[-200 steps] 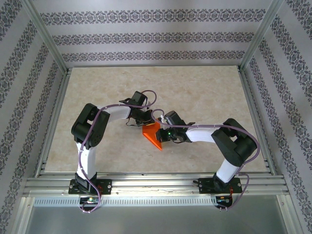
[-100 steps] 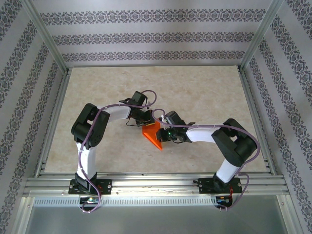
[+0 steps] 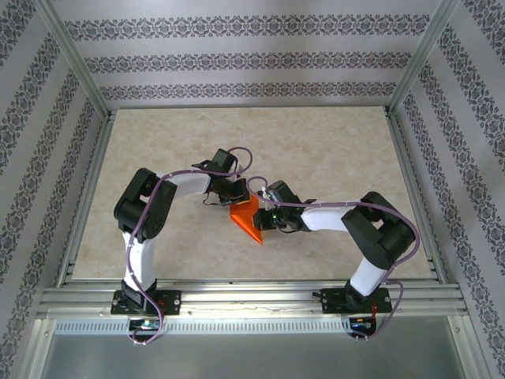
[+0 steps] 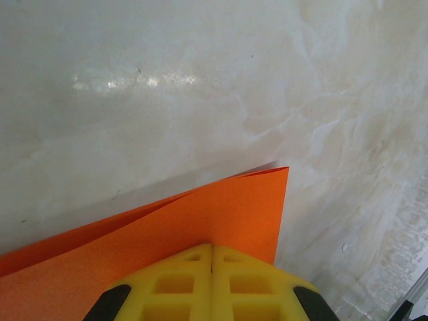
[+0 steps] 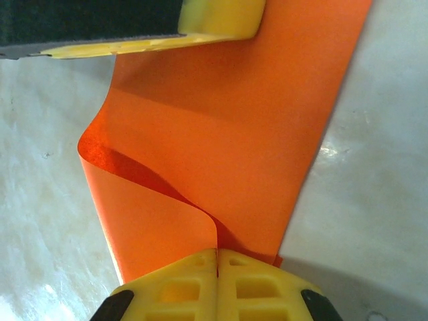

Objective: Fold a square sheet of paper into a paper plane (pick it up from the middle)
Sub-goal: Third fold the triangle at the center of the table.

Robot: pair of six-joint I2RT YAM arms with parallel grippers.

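We judge that we are mid-fold: the orange paper (image 3: 246,223) is a doubled, creased sheet and not yet a pointed dart. It sits just below the centre of the overhead frame, held between the two grippers above the pale table (image 3: 331,150). The left gripper (image 3: 233,202) reaches in from the upper left and the right gripper (image 3: 263,219) from the right, each arm bent at the elbow and stretched low toward the middle, so the two wrists almost meet. In the left wrist view the yellow fingers (image 4: 180,284) at the bottom centre are pressed together on the paper's edge (image 4: 200,214), pinching it near its right corner. In the right wrist view the right gripper (image 5: 217,255) is likewise clamped on the paper (image 5: 227,134) at the bottom centre. A loose flap curls up to the left of that pinch, and the left gripper's finger (image 5: 214,17) crosses the top of the frame. We think the next move calls for drawing that curled flap flat and aligned before pressing a crease. With both pinches this close, a careless pull could tear or skew the thin sheet.
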